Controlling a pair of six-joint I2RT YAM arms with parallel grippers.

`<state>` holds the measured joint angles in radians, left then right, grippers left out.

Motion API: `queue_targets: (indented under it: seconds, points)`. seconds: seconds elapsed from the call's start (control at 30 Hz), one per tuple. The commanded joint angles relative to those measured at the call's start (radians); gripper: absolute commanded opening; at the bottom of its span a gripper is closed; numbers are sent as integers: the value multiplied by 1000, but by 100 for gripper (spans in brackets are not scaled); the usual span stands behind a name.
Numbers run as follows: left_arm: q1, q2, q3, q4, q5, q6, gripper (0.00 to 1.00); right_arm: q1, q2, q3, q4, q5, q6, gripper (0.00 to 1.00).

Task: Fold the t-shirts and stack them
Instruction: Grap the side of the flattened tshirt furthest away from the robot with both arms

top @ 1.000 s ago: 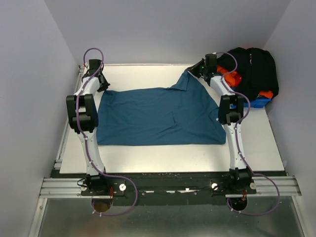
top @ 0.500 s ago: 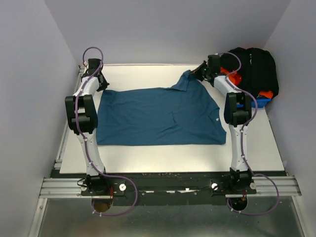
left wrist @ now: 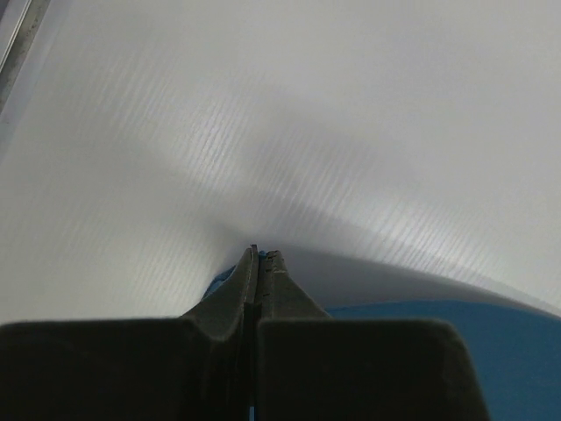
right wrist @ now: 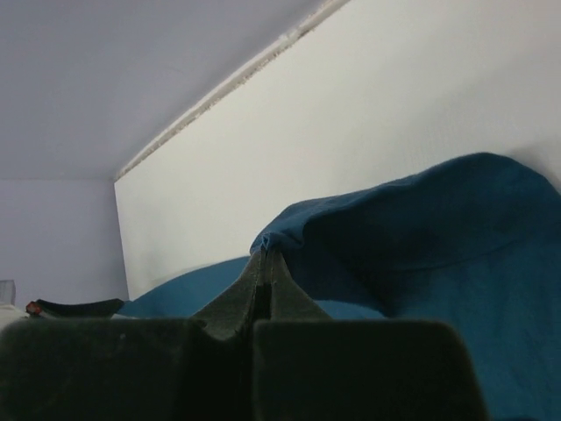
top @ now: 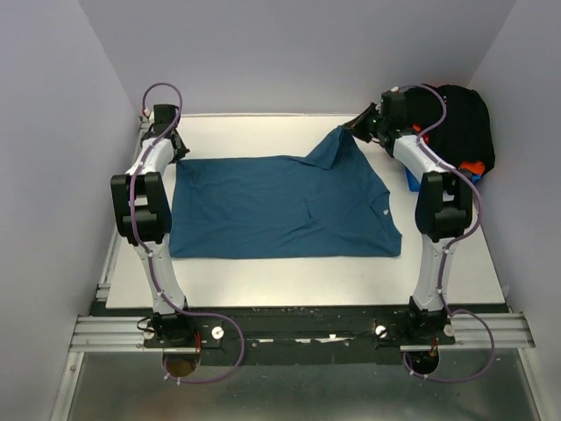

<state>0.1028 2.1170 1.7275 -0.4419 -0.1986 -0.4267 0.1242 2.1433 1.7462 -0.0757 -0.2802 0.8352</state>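
Teal t-shirt (top: 280, 206) in outstretched left hand (top: 177, 155), right hand (top: 356, 129)

1. The left arm (top: 156, 267) and the right arm (top: 427, 272) have white links with black joint housings
2. Thin purple cables (top: 163, 87) loop along each
3. The fingers (left wrist: 230, 303) are dark grey-green and taper to points

No readable text, labels, brands or numbers in any view, one tiny pale mark (top: 383, 213) on the shirt (top: 280, 206), well to the near side of the right claw (top: 353, 130), too small to read
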Motion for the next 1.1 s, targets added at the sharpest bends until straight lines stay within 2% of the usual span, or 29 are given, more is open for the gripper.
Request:
queue_targets:
  seconds: [0.0,0.53,1.07]
  points:
    - [3,-55,-52,41,-35,22,0,-3,-65,-60,-61,-31,-28,1]
    - [-3,-170,-213,163,-119,22,0,-17,-367,-281,-164,-5,-120,1]
    - [-31,-287,-361,235,-168,43,0,-17,-591,-436,-300,-27,-105,1]
